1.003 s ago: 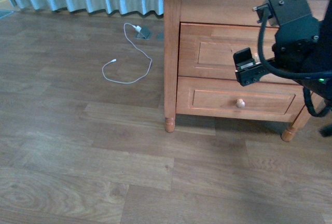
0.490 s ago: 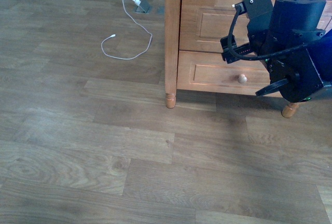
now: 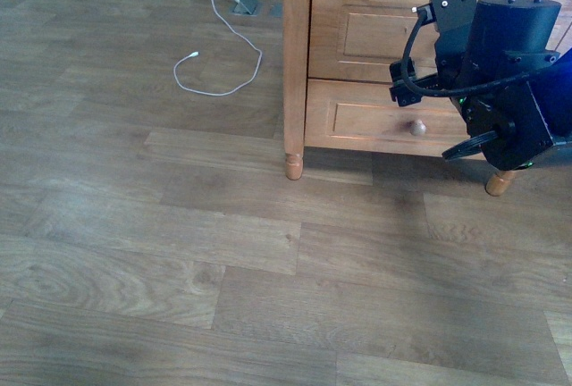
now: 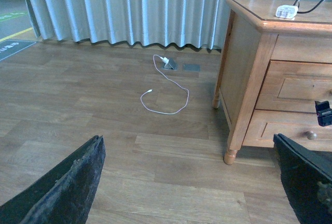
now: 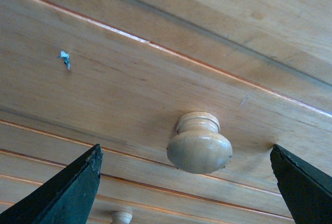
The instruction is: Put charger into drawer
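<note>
We see the small white rectangular charger block (image 4: 286,11) lying on top of the honey-coloured wooden nightstand (image 4: 244,79), w/ its thin black cable running off out of frame. It is well apart from both arms.

The upper honey-coloured wooden drawer (image 3: 357,29) is shut, its front flush w/ the frame. The R gripper (image 5: 185,151) hangs right in front of it. In the R wrist view its two black fingers (image 5: 67,193) are wide apart, one on each side of the drawer's pale round wooden knob (image 5: 199,143). The knob sits between them but touches neither. The shallower lower drawer (image 3: 357,118) below is shut too.

The L gripper (image 4: 188,140) is off to the side above the grey-brown wood-plank floor (image 3: 179,252), holding nothing. Its dark fingers (image 4: 67,187) are spread apart.

A long thin white cable w/ white plug (image 3: 219,46) lies looped on the floor beside the nightstand, near the pale blue-grey curtain (image 4: 129,6).
</note>
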You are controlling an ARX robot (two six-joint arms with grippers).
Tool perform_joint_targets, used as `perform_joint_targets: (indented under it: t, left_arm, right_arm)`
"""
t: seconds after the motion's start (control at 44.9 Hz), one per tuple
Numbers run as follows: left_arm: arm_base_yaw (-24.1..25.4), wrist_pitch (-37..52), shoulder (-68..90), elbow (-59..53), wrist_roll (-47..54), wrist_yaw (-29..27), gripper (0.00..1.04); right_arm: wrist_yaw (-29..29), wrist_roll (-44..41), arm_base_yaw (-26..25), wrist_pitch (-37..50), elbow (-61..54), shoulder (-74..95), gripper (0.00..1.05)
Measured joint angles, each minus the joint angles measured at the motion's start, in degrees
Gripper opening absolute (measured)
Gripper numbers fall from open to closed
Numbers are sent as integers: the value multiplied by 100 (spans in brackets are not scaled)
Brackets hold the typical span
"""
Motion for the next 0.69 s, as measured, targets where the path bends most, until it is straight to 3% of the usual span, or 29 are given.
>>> perform_joint_targets:
  t: [0.334, 0.691]
  left_arm:
    - [0, 0, 0, 0, 0, 0, 99]
    - [0, 0, 0, 0, 0, 0, 99]
  right_arm:
    - [9, 133, 7, 70, -2, -7, 95]
    - [-11, 122, -4, 79, -2, -57, 38]
